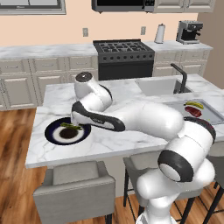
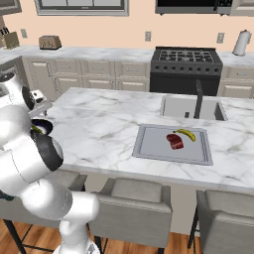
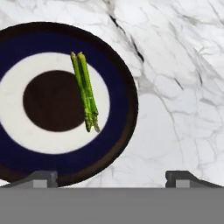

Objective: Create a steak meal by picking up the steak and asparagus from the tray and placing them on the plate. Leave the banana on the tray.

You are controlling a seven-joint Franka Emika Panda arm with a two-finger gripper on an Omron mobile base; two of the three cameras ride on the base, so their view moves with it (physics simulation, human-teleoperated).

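Note:
The asparagus (image 3: 85,92) lies free on the round navy-rimmed plate (image 3: 119,70), across its white ring and the edge of the brown centre. My gripper (image 3: 111,178) hovers above the plate, open, its fingertips (image 3: 42,178) set wide apart with nothing between them. In the left base view the plate (image 1: 52,131) sits at the island's left end with the asparagus (image 1: 70,126) on it, partly under my forearm. The steak (image 2: 174,141) and the banana (image 2: 187,134) rest side by side on the grey tray (image 2: 149,149), far to the right of the plate.
A sink (image 2: 191,108) with a dark faucet (image 2: 198,98) lies just behind the tray. Bare marble counter (image 2: 99,129) stretches between plate and tray. Stools (image 1: 72,188) stand along the island's near edge. A stove (image 1: 123,57) stands against the back wall.

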